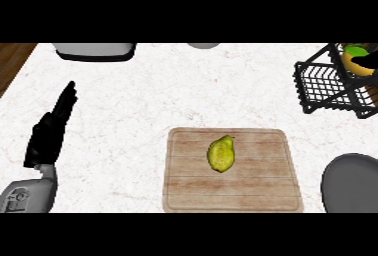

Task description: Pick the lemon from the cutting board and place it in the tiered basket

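A grey plate is cut by the right edge. The tiered basket (325, 85) runs off the edge too.

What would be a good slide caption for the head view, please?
Lemon lying on the cutting board, tiered basket at far right, left hand open at the left.

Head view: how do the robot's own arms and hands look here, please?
The left hand is black, long and narrow, on a light grey forearm with darker round markings on its casing. No cables are visible.
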Controlling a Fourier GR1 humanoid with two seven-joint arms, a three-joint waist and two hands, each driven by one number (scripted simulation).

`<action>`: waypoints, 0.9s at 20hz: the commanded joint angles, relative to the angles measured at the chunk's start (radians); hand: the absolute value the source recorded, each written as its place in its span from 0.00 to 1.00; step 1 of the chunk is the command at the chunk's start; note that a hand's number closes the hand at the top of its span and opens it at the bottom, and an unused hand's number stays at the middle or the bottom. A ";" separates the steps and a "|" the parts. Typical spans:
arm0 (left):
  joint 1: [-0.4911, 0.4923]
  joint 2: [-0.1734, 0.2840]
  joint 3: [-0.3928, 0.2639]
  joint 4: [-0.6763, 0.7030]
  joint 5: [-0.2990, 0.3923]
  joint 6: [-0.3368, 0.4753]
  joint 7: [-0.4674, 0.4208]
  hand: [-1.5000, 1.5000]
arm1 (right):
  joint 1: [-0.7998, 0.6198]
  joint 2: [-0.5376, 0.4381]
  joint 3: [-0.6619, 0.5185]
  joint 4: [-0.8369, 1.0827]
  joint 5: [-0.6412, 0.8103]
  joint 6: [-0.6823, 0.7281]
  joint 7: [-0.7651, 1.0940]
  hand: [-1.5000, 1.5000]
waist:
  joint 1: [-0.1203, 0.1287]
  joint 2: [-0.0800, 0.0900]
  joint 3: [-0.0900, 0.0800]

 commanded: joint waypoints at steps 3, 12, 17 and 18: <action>-0.003 -0.007 -0.002 -0.027 -0.001 0.003 0.016 0.50 | 0.028 0.011 -0.091 0.072 -0.079 -0.076 -0.059 0.00 | -0.001 0.010 0.017; -0.028 0.002 0.021 0.051 -0.007 0.008 -0.019 0.50 | -0.018 -0.074 -0.196 0.000 -0.197 -0.101 -0.073 0.00 | -0.020 0.006 0.015; 0.059 -0.027 -0.004 -0.033 -0.018 0.022 -0.002 0.50 | 0.060 -0.184 -0.265 -0.007 -0.266 0.002 -0.008 0.00 | -0.027 -0.001 0.016; 0.017 0.007 0.023 0.006 -0.002 -0.002 -0.017 0.50 | 0.035 -0.218 -0.281 0.016 -0.279 0.028 0.013 0.00 | -0.025 0.003 0.015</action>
